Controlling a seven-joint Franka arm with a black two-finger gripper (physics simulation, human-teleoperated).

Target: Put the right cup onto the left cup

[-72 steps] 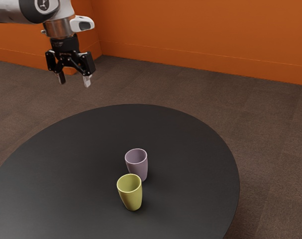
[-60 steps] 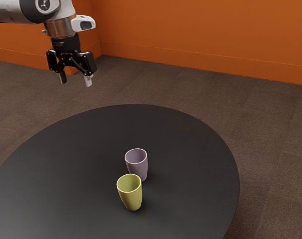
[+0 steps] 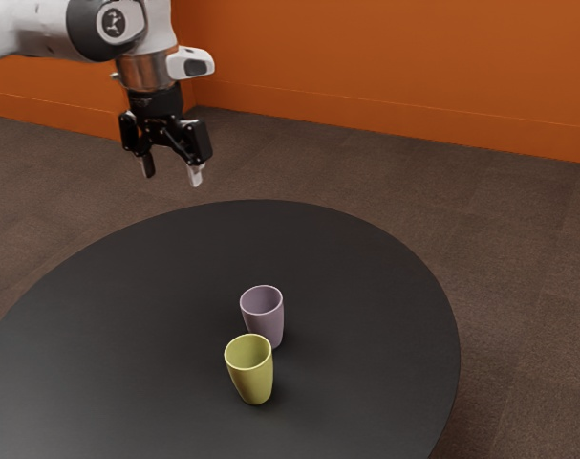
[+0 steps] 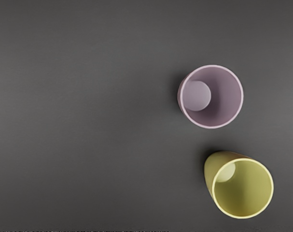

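Jaws stand well open in the exterior view, their two fingers (image 3: 148, 166) spread apart with bare air between them, and they have hold of nothing. With twelve o'clock at that view's top, the grey-and-white arm (image 3: 41, 32) reaches in from about ten o'clock, and the jaws point downward, outside the outline of the round black desk (image 3: 366, 287) between its eleven and twelve o'clock. Both cups stand upright on the desk, mouths up, well apart from the jaws. The purple cup (image 3: 268, 328) lies at about five o'clock from the jaws; the yellow-green cup (image 3: 255, 381) sits at roughly half past six from the purple cup and covers a bit of its lower side. An orange wall (image 3: 385, 57) runs across the twelve o'clock side, above a brown floor (image 3: 519, 249). From the wrist view, looking down, the same two cups are near each other but not touching, with a strip of dark desktop between them. Take twelve o'clock there as the way from the yellow-green cup to the purple cup: the paler round bottom inside the purple cup shows between nine and ten o'clock of its rim, while that of the yellow-green cup shows near eleven. Both cups look empty, and more of the outer wall shows on the yellow-green cup.
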